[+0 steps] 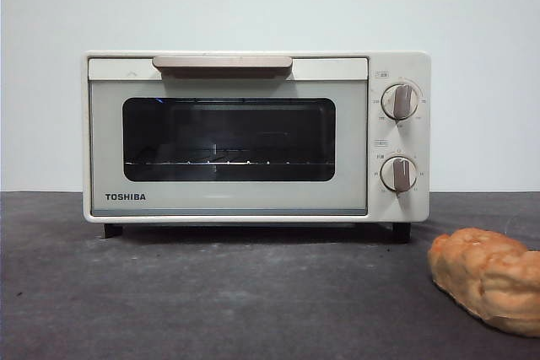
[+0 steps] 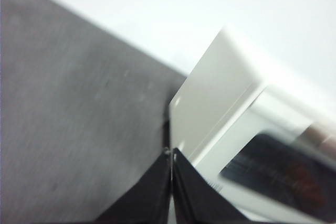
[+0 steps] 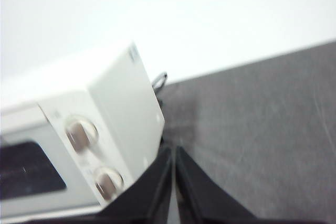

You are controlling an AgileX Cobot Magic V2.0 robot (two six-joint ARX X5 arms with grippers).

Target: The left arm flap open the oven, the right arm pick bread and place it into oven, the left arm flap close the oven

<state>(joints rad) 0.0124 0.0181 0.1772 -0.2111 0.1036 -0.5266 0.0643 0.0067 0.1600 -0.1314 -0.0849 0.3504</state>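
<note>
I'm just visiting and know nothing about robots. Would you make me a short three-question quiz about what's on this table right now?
1. True or false: the door of the oven is open.
2. Seen from the front, where does the bread lie? A) on the wire rack B) on the table, in front of the oven and to the right C) on top of the oven
3. Fill in: the left gripper and the right gripper both have their jaws ____.

Key
1. False: the door is closed, its handle at the top.
2. B
3. shut, holding nothing
</note>
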